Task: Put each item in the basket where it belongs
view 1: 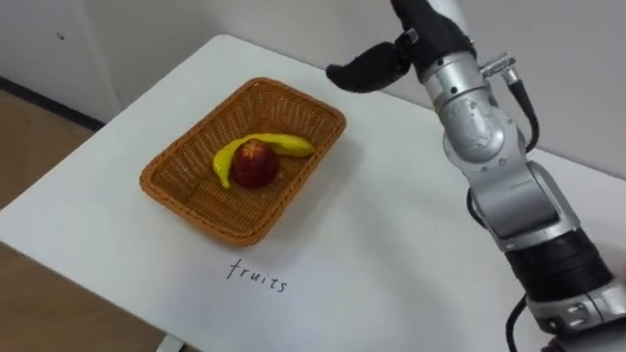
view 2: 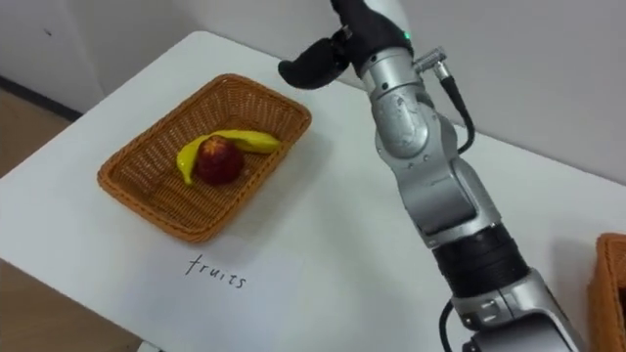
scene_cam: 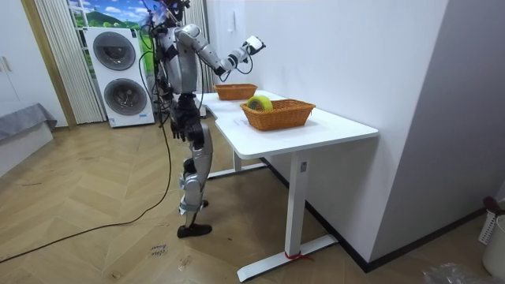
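Left eye: white desk (view 1: 391,244), wicker fruit basket (view 1: 191,191) sat toward the desk's far left corner, roughly in line with the edges. Banana (view 1: 293,146) and red apple (view 1: 256,163) were both inside it, the apple tucked into the banana's curve and touching it. A handwritten word (view 1: 257,276) was on the desk top between the basket and the near edge. The right arm came in from the lower right and ran up past the basket's right side. The right hand (view 1: 421,34) was up over the desk's far edge, beyond the basket and clear of it, and was cut by the frame top. I couldn't tell its grip state and saw nothing held. Right eye: same layout, plus a second basket (view 2: 611,284) clipped at the frame's right, toward the desk's right end and well apart from the fruit basket. Its contents were dark and unreadable. Room view: the robot stood upright at the desk's long edge opposite the wall, near the far end. The right arm was raised out toward the wall, above the farther basket. The left hand (scene_cam: 177,120) hung by the hip, its state not readable. The nearer basket held a yellow-green item (scene_cam: 259,102), too small to identify. Stacked washing machines (scene_cam: 117,75) stood behind the robot.
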